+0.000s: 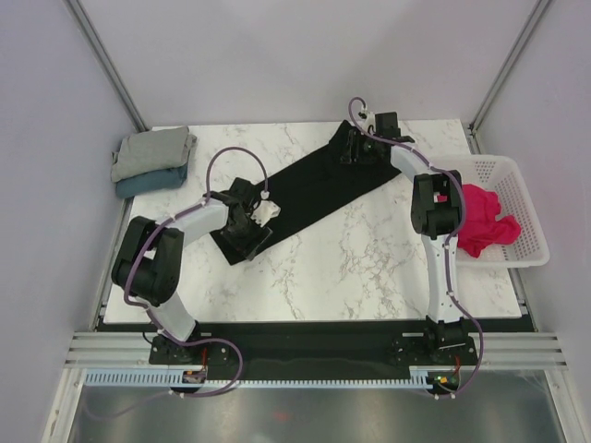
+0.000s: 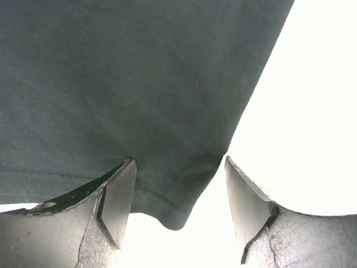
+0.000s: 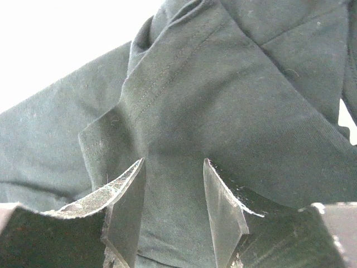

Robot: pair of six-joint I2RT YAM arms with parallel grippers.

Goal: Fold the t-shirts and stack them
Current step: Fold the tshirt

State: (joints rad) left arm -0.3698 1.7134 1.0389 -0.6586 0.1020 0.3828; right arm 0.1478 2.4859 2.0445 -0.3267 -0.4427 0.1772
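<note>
The black t-shirt [image 1: 309, 185] lies in a long diagonal strip across the table. My left gripper [image 1: 247, 221] is at its near left end. In the left wrist view it [image 2: 178, 195] is open, with the shirt's hem corner [image 2: 173, 215] between the fingers, untouched. My right gripper [image 1: 355, 148] is at the far right end. In the right wrist view it [image 3: 173, 206] is open, with black cloth [image 3: 223, 100] spread between and under the fingers. The grey shirt [image 1: 152, 150] lies folded on the dusty blue shirt [image 1: 148, 182] at the far left corner. The pink-red shirt [image 1: 485, 220] lies crumpled in the basket.
The white mesh basket [image 1: 517, 180] hangs past the table's right edge. The marble table [image 1: 351, 268] ends near my arm bases. Purple walls and metal posts enclose the back and sides.
</note>
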